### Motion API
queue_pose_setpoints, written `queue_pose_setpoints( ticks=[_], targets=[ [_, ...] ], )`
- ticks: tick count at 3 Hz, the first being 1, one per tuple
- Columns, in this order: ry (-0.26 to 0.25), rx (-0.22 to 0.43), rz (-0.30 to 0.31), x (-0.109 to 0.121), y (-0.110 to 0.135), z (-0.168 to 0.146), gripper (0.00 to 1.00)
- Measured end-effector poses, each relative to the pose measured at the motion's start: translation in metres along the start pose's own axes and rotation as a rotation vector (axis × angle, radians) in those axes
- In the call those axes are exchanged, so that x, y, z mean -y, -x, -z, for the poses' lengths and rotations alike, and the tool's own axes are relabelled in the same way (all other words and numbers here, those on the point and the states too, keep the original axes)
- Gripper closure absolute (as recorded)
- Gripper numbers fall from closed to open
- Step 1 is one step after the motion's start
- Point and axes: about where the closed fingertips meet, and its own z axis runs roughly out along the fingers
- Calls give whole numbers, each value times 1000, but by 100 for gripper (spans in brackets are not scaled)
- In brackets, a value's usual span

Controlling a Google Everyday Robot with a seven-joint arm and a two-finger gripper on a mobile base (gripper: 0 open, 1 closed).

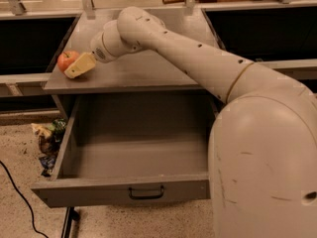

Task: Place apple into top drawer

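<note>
The red-orange apple (66,59) sits on the grey cabinet top (143,71) near its left edge. My gripper (77,66) is at the apple's right side, touching or almost touching it, its pale yellow tip overlapping the apple's lower right. My arm reaches in from the right, across the cabinet top. Below, the top drawer (124,192) is pulled wide open and empty, with its dark bar handle (146,192) at the centre of the front panel.
Crumpled wrappers and litter (48,138) lie on the speckled floor left of the drawer. A black cable (17,195) runs across the floor at lower left. Dark shelf openings flank the cabinet top. My own base (265,167) fills the right foreground.
</note>
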Motion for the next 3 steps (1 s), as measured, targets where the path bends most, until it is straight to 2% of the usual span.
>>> queue_pose_setpoints(
  ticks=[2,3],
  targets=[
    [92,64,8,-31,17,-28,0],
    [112,61,-17,-36,7,-42,19]
  ],
)
